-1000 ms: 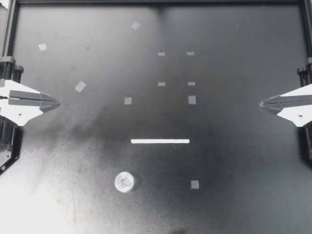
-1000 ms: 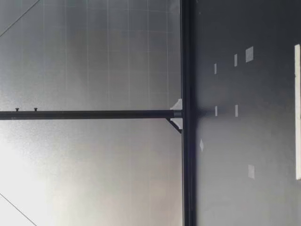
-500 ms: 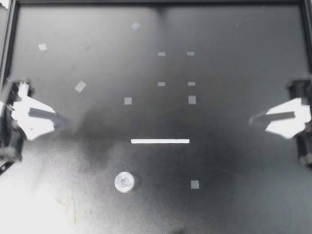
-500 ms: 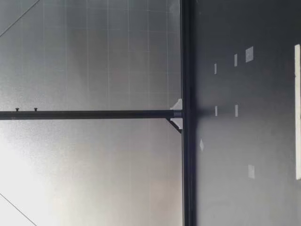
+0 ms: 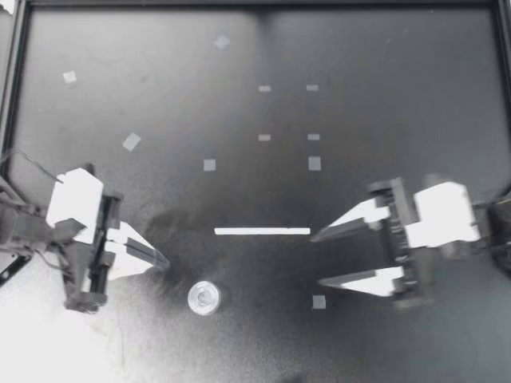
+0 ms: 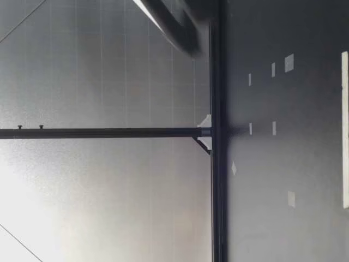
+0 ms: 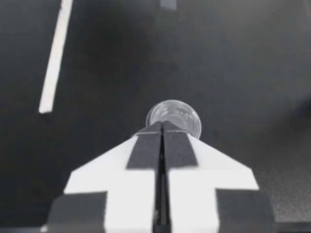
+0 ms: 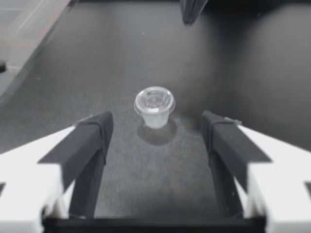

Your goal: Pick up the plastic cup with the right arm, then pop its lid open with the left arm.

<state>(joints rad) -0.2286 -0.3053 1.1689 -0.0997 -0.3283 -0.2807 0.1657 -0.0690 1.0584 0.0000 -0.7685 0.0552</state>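
Note:
A small clear lidded cup (image 5: 204, 298) stands upright on the black table (image 5: 383, 104), near its front. My left gripper (image 5: 164, 262) is shut with nothing in it; its tip points at the cup from the left, a short way off. In the left wrist view the cup (image 7: 174, 115) sits just ahead of the closed gripper (image 7: 162, 124). My right gripper (image 5: 318, 259) is wide open to the cup's right. The right wrist view shows the cup (image 8: 154, 104) ahead of the open gripper (image 8: 156, 121), clear of both fingers (image 8: 92, 141).
A white strip (image 5: 262, 231) lies on the table behind the cup, close to the right gripper's upper finger. Several small pale tape squares (image 5: 209, 165) dot the surface. A dark frame rail (image 5: 14, 48) borders the table. A blurred arm part (image 6: 174, 24) shows in the low view.
Both arms have swung in from the table's sides toward the cup near the front. The right gripper has opened wide; the left has stayed shut.

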